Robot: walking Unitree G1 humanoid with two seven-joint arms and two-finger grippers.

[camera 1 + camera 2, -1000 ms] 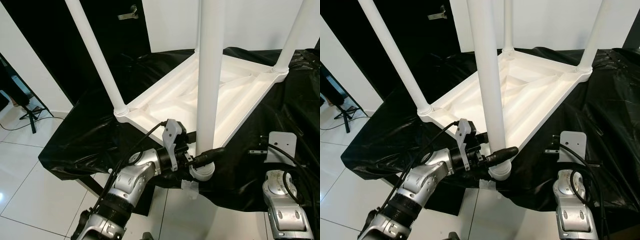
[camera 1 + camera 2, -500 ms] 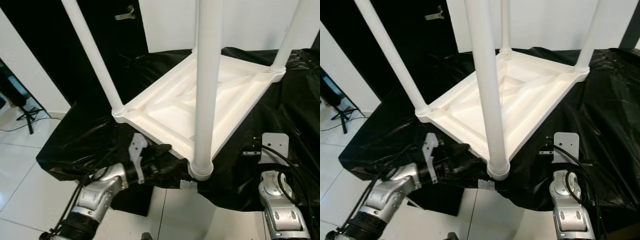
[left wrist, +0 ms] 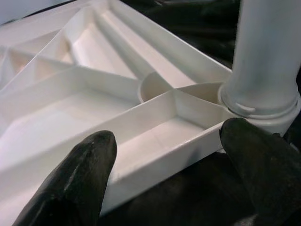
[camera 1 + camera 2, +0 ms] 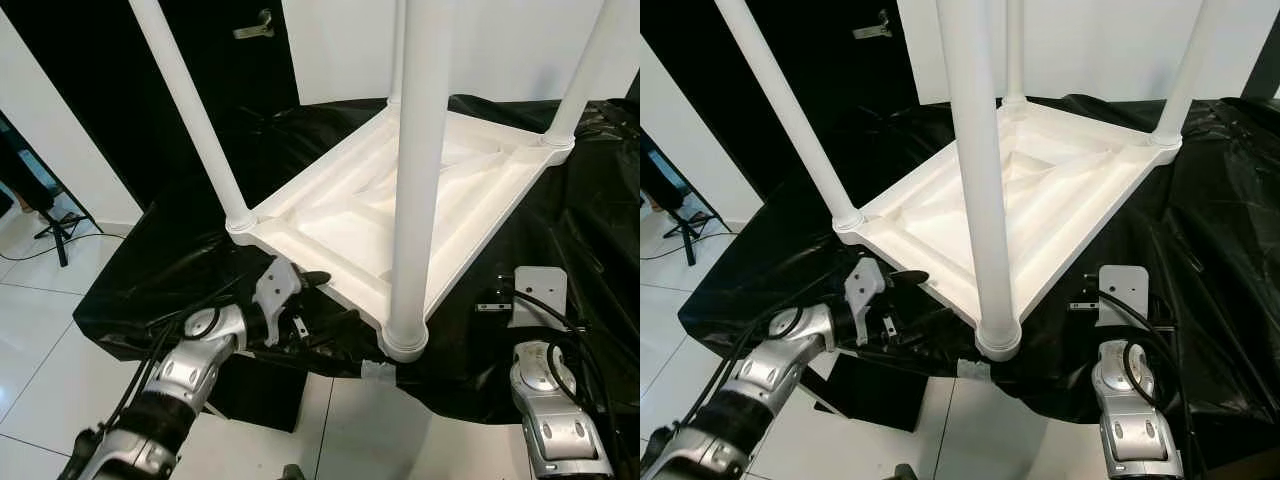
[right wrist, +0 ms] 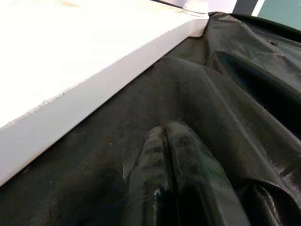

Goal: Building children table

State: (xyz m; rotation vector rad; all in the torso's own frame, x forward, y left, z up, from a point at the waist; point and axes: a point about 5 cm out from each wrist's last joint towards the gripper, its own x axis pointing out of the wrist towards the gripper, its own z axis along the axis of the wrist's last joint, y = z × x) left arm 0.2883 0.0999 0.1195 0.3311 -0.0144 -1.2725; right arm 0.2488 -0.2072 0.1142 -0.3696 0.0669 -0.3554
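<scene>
The white children's table (image 4: 350, 215) lies upside down on a black plastic sheet (image 4: 170, 260), its legs pointing up. The nearest leg (image 4: 418, 180) stands in the front corner socket. My left gripper (image 4: 322, 298) is open at the table's front-left rim, left of that leg. In the left wrist view its fingers (image 3: 80, 174) are spread wide, with the ribbed underside (image 3: 94, 94) and the leg's base (image 3: 263, 94) ahead of them. My right gripper (image 5: 164, 136) is shut and lies on the black sheet beside the table's right edge (image 5: 84, 75).
The right arm (image 4: 545, 400) sits low at the front right. A black door with a handle (image 4: 258, 22) is behind on the left. A tripod (image 4: 55, 225) stands on the white tiled floor (image 4: 40, 340). A strip of tape (image 4: 378, 372) hangs under the near corner.
My left gripper has let go of the near leg's base and drawn back to the left, now open at the rim. The right arm has moved slightly to the left.
</scene>
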